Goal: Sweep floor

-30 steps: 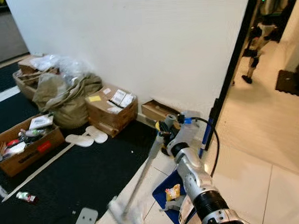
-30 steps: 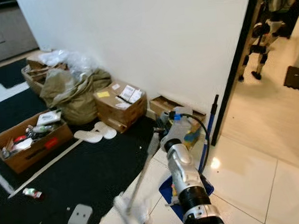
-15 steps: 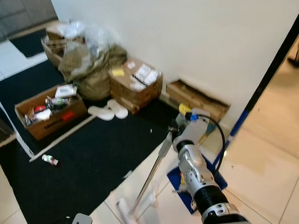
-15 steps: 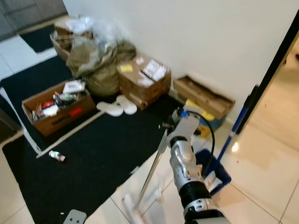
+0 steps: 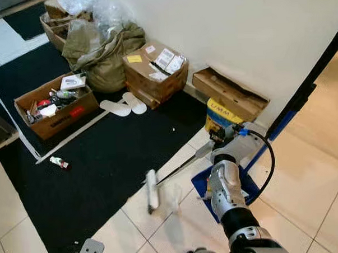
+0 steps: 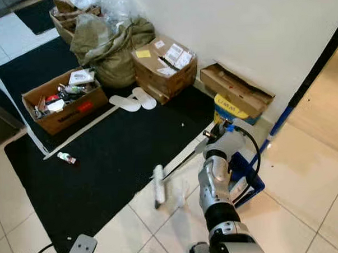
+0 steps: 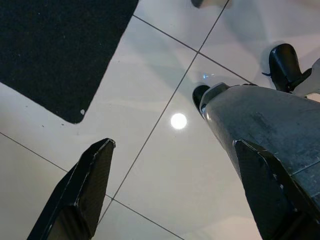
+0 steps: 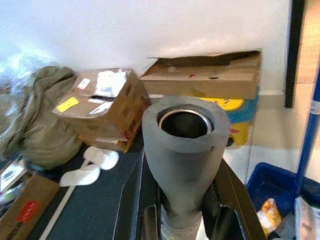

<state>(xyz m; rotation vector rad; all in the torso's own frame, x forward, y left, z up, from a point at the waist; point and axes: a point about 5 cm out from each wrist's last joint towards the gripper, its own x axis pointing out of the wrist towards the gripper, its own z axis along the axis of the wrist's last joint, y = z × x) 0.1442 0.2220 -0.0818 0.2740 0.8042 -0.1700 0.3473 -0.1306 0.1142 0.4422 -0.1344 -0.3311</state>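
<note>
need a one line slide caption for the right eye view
Right gripper holds a broom over white floor tiles beside a black mat, blue dustpan behind, cardboard boxes along the wall.

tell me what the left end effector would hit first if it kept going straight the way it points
Most likely the bare white floor tile directly beneath it; but a grey-clad leg lies between its right finger and the tile. The black mat sits off to one side.
</note>
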